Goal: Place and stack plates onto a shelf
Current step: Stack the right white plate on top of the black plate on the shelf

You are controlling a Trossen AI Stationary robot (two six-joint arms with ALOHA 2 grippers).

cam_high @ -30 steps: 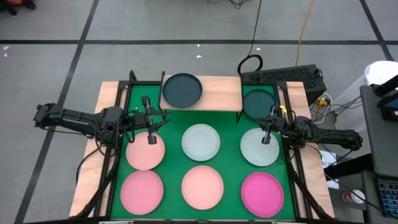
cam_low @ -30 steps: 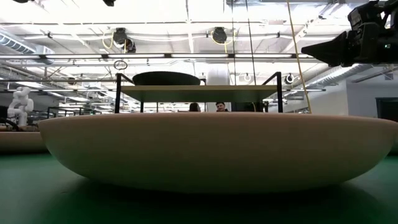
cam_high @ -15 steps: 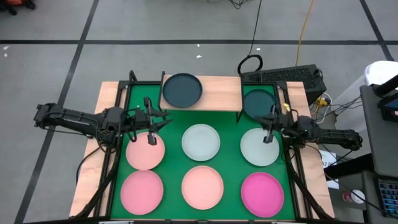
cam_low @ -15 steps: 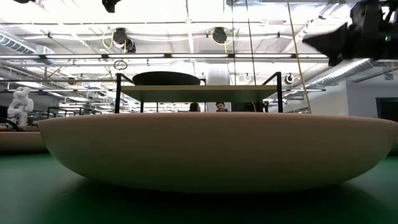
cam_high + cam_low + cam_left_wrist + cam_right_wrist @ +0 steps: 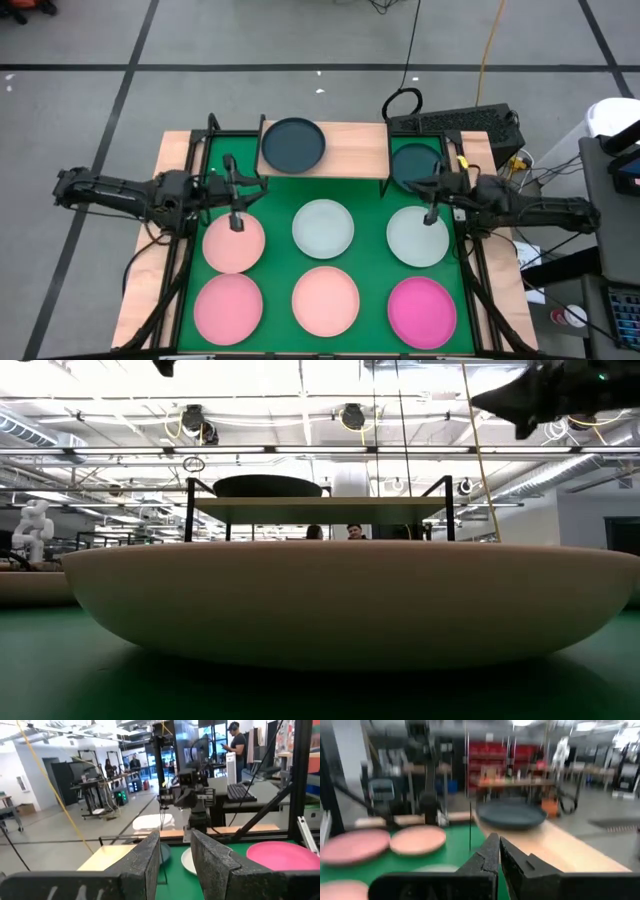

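Note:
Eight plates show in the high view. One dark teal plate (image 5: 293,144) lies on the light-wood shelf (image 5: 355,148). The other dark teal plate (image 5: 417,166) lies on the green table right of the shelf. Two mint plates (image 5: 323,228) (image 5: 418,236), three pink or peach plates (image 5: 234,243) (image 5: 228,307) (image 5: 325,300) and the magenta plate (image 5: 421,312) lie flat on the table. My left gripper (image 5: 235,208) (image 5: 175,855) hangs open above the far-left pink plate. My right gripper (image 5: 430,205) (image 5: 499,851) is shut above the right mint plate.
Black frame posts (image 5: 212,125) stand at the table's far corners, and the shelf's thin black legs (image 5: 187,510) rise from the mat. A keyboard (image 5: 455,122) and cables lie beyond the far right corner. In the low view the near peach plate (image 5: 340,600) fills the foreground.
My right gripper has risen from just over the right mint plate, and it is still above that plate. My left gripper has shifted a little toward the left edge. No plate has moved.

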